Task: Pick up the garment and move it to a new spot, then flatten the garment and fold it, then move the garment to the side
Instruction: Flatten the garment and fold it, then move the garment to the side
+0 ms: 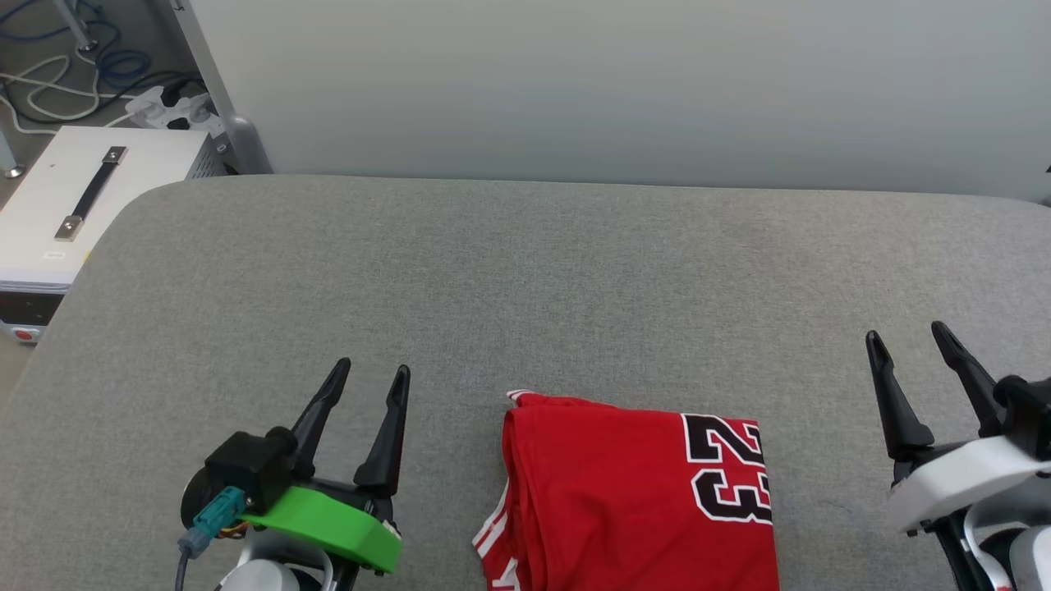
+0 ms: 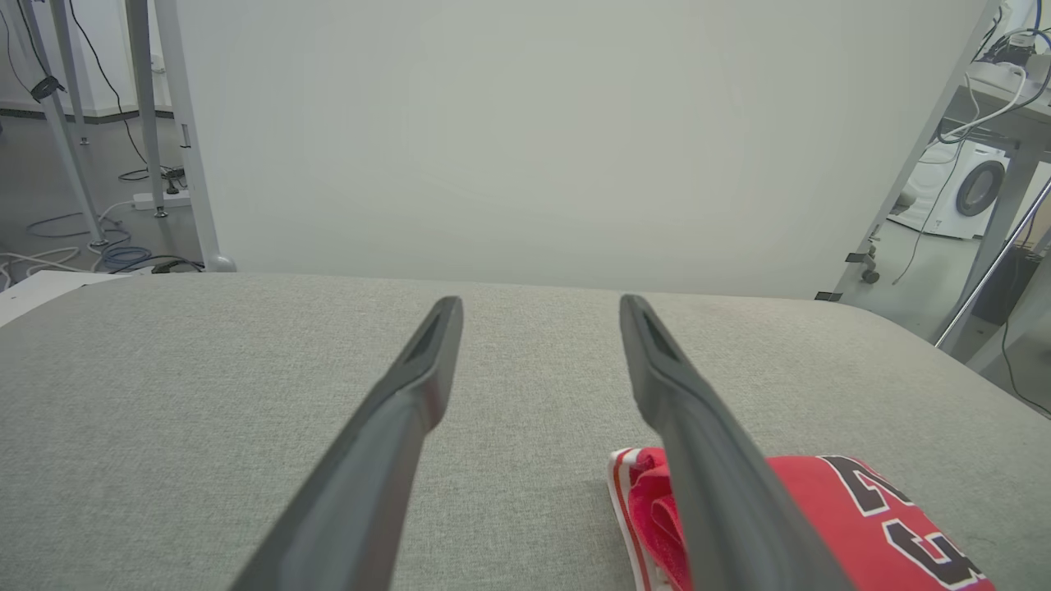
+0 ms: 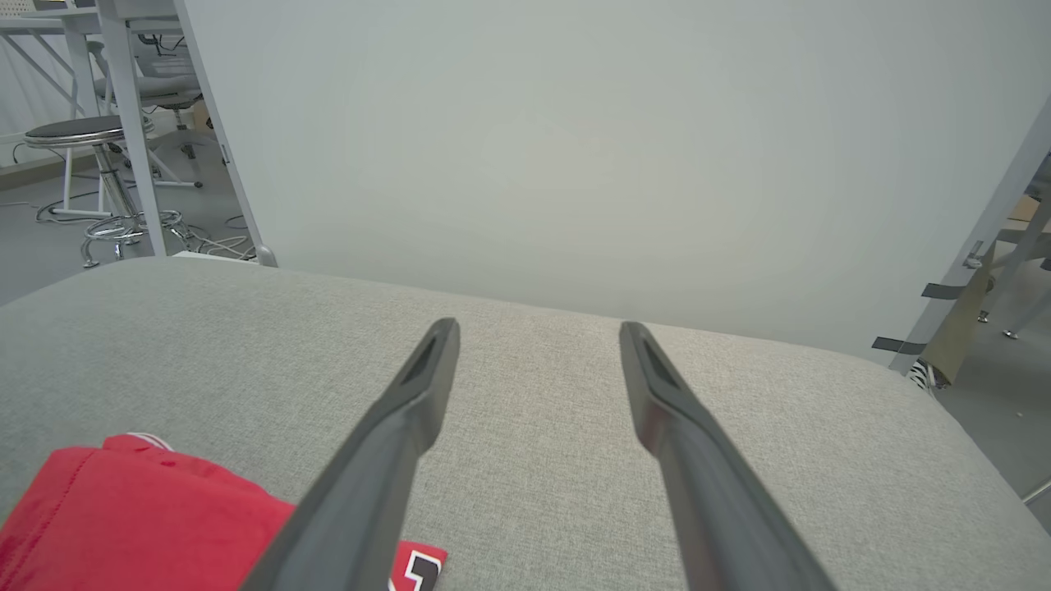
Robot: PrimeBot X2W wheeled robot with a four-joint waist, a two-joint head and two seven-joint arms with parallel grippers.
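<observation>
The folded red garment (image 1: 624, 492) lies at the grey table's (image 1: 575, 279) near edge, between my left fingers (image 1: 386, 443) and my right fingers (image 1: 891, 402), both spread open and empty. It reads "23". A white box (image 1: 90, 189) stands off the table's left corner.

garment (image 1: 624, 492) lies folded on surface (image 1: 525, 271) at near edge, between left gripper (image 1: 373, 369) and right gripper (image 1: 906, 332), touching neither. panel (image 1: 616, 82) stands behind surface. box (image 1: 144, 164) sits off its far left corner, power strip (image 1: 172, 107) behind box.
</observation>
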